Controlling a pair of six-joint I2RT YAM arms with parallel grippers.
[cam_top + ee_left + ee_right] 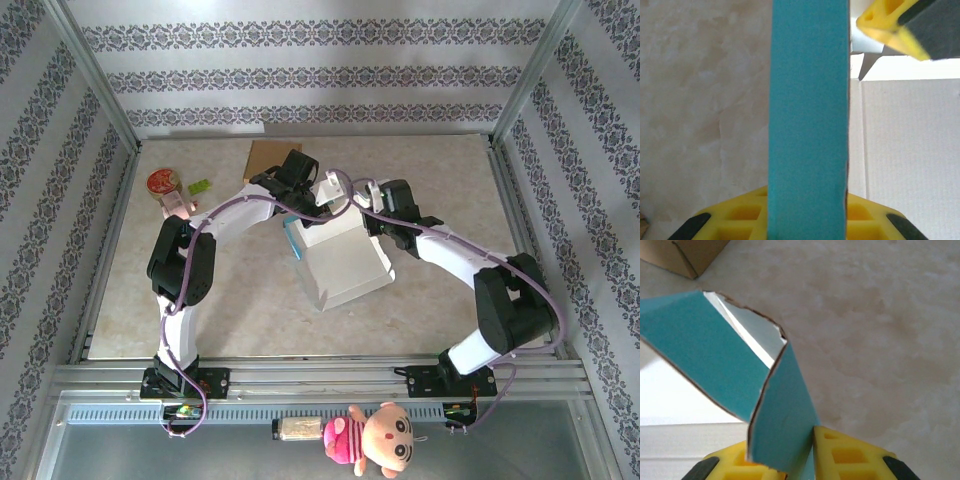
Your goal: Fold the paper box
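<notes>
Left end effector (807, 222) sits low in its wrist view, with an upright teal cardboard strip (807, 115) of the box running between its yellow fingers (735, 220). The strip hides the gap, so I cannot tell whether the fingers press it or merely flank it. Its partner, the right end effector (790, 460), has a creased teal flap (782, 415) dropping between its own yellow fingers (850, 457). That flap is bent along a fold, and its white inner face shows by the rough top edge. Here too I cannot tell whether it is pinched or loose. Seen from above, nearer than the box, a soft doll with a pink body and pale round head (378, 440) lies on the metal front rail beside a small pale cylinder (297, 430). The task's thing, a white paper box with teal outer faces (345, 265), stands on the beige marbled tabletop (240, 310) about midway across, and both wrists meet over its far edge from either side. In the left wrist view a yellow finger of the right end effector (885, 22) shows near the strip, over the box's white panel. Left of the box and farther back lie a round red-topped container (163, 183) and a small green packet (199, 186). Beyond the box rests a brown cardboard box (268, 157).
</notes>
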